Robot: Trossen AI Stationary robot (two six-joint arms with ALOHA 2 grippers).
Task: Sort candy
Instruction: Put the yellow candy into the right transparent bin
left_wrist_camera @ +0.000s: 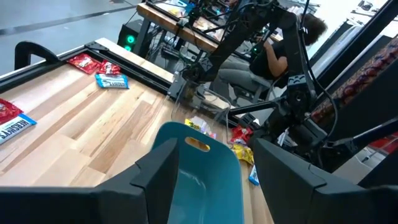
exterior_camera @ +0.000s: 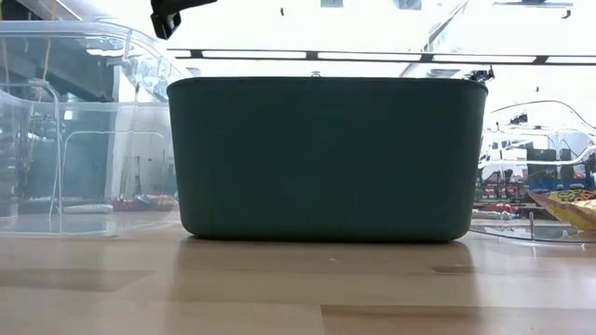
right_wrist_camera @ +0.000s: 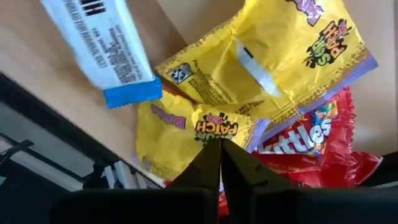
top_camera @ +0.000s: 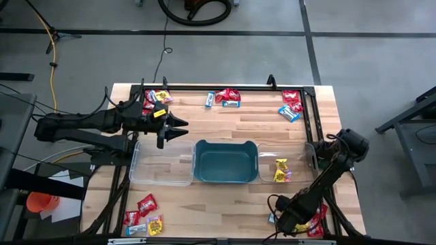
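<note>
Candy packets lie in small groups on the wooden table: red and yellow ones at the far left, red and blue-and-white at the far middle and far right, a mixed group at the near left. My left gripper hovers open and empty over the far edge of the left clear bin. My right gripper is low over the near-right pile, shut, with its tips on a yellow packet. That packet lies on a red one, beside a blue-and-white one. My right gripper comes from above, pointing down, and its shut fingertips meet at the yellow packet's edge by the printed name. The tips themselves hide how much wrapper sits between them. The packet still lies flat on the pile.
The teal tub stands mid-table between two clear bins; the right bin holds yellow candy. A black frame rail runs along the table's far and right edges. A person sits beyond the table.
</note>
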